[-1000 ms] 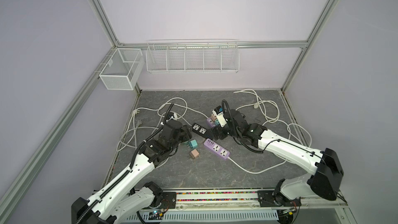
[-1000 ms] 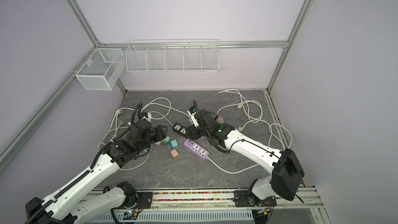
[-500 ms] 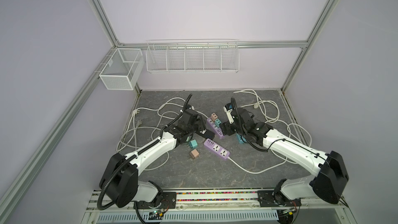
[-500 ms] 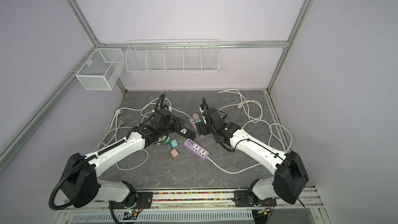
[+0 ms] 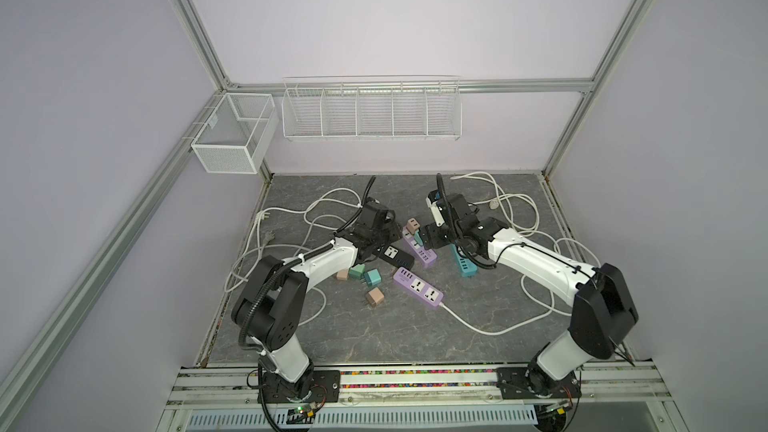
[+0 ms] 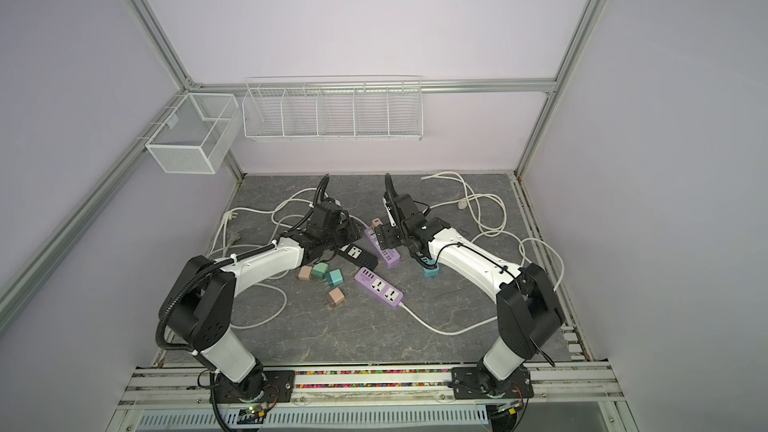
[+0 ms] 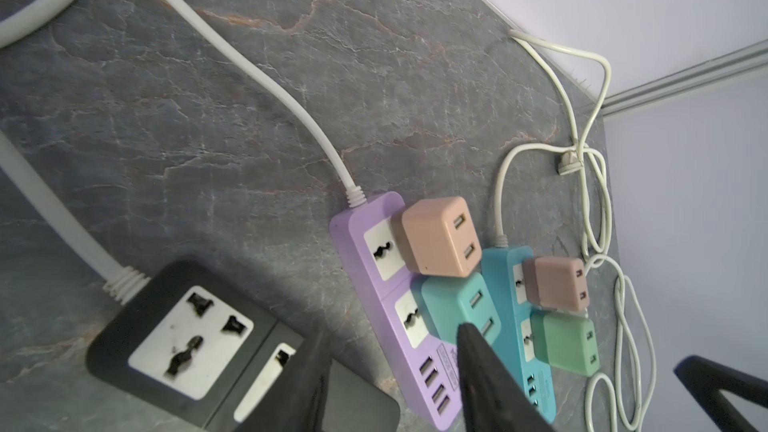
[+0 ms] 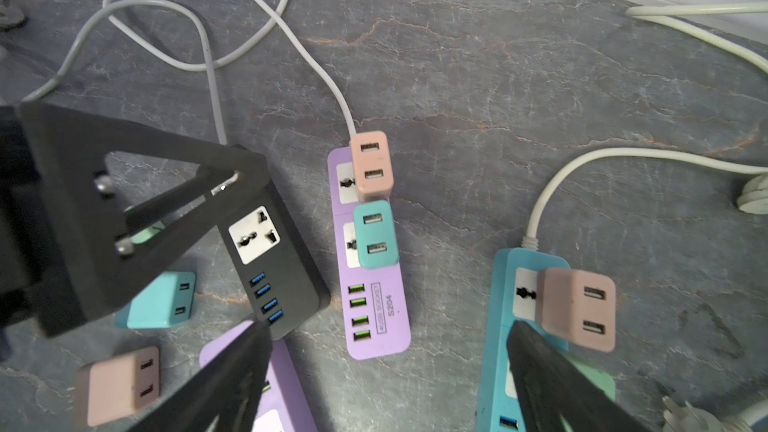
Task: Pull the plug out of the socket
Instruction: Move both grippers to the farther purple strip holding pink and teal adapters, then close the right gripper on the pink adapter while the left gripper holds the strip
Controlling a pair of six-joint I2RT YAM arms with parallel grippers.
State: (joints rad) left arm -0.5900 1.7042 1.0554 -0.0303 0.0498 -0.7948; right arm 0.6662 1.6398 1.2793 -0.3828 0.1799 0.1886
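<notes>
Likely target, teal square plastic plug, peach plug at eleven o'clock: light, rigid, slick; pinch flat sides. Released, empty: left end effector, right end effector.

Grey veined stone-look tabletop.
Black rectangular power strip.
Lilac plastic power strip bearing a peach cube plug and a teal cube plug.
Sky-blue power strip bearing a dusty-pink cube plug and a mint-green cube plug.
White cords.
Left gripper: black fingers parted, one tip over the teal cube plug.
</notes>
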